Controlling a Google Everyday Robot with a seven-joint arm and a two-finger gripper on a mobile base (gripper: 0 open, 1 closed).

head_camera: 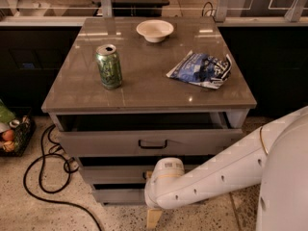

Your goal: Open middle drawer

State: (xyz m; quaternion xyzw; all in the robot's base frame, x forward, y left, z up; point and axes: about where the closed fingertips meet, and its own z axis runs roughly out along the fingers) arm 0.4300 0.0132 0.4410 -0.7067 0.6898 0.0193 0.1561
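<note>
Grey-taupe cabinet top [144,93] carried a green can [109,66], a white bowl [154,30] and a crumpled blue-and-white bag [201,70], and the print on can and bag was too blurred to read. Below it the top drawer [106,142] stood pulled out with its black loop handle showing, and the middle drawer [110,173] sat just under it, set further back, its centre hidden behind the white arm [221,174]. Down at the bottom edge the gripper [154,218] hung in front of the lowest drawer [115,195] near the speckled floor, open or closed I could not tell.
</note>
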